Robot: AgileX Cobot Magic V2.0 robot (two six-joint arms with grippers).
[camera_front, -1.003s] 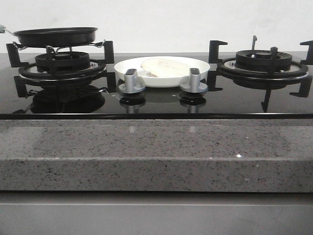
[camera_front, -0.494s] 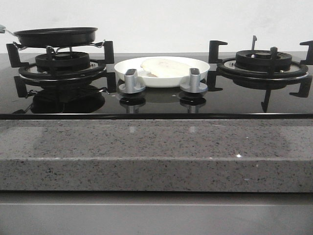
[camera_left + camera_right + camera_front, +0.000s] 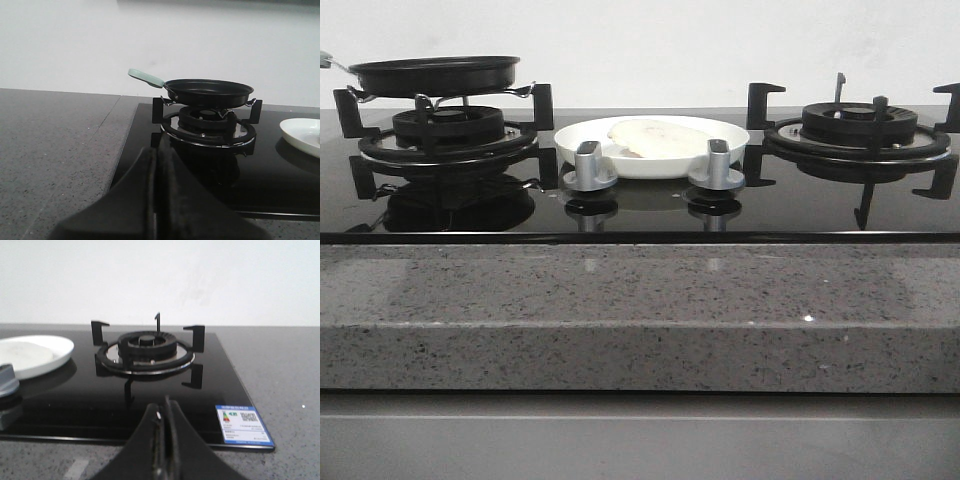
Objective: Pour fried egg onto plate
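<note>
Change since a second ago: nothing really, the front view looks the same, egg, plate and pan all sitting where they were.
Fried egg [image 3: 658,138]: lying flat on the plate, pale white. Can't make out the yolk from this low angle.
Plate [image 3: 620,163]: white, on the black glass hob between the two burners, right behind the two silver knobs [image 3: 590,167].
Pan [image 3: 435,74]: black, sitting on the left burner [image 3: 448,130] grate, pale green handle [image 3: 145,77] sticking out away from the plate. Can't see inside it from here.
Right burner [image 3: 858,125]: bare grate, well apart from the plate.
Left claw [image 3: 155,197]: fingers pressed together, holding nothing, hanging low in front of the hob edge and facing the pan.
Right claw [image 3: 165,440]: also closed up tight with nothing in it, low in front of the hob, facing the right burner. An energy label sticker [image 3: 243,425] sits on the glass corner just beside it.
Tabletop [image 3: 640,315]: grey speckled stone around the hob.
</note>
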